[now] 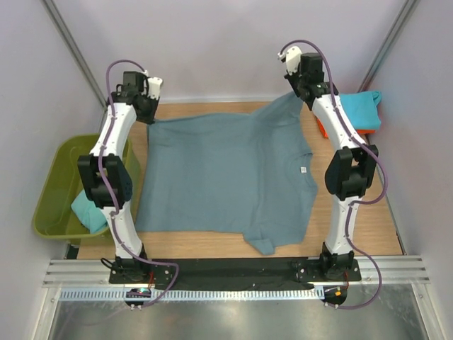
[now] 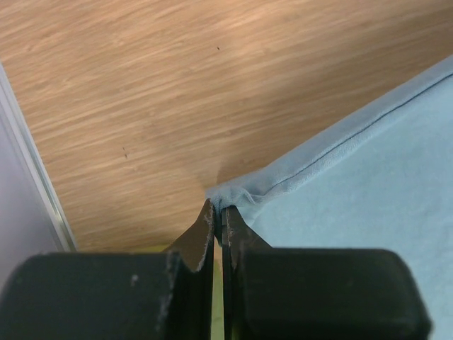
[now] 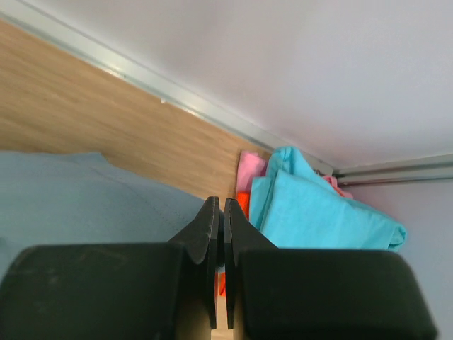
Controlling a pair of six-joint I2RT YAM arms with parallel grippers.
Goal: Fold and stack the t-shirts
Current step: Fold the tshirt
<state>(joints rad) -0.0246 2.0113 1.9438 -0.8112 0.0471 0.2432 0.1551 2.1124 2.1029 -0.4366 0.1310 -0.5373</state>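
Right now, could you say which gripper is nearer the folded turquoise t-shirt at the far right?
Right. The right gripper is just left of the folded turquoise t-shirt; the left gripper is across the table, pinching the blue-grey t-shirt.

2 arms (image 1: 117, 134): white links, black joints | cables (image 1: 384, 183): purple | left gripper (image 2: 220, 216): black

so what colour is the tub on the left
Olive green; the tub shows best in the top external view.
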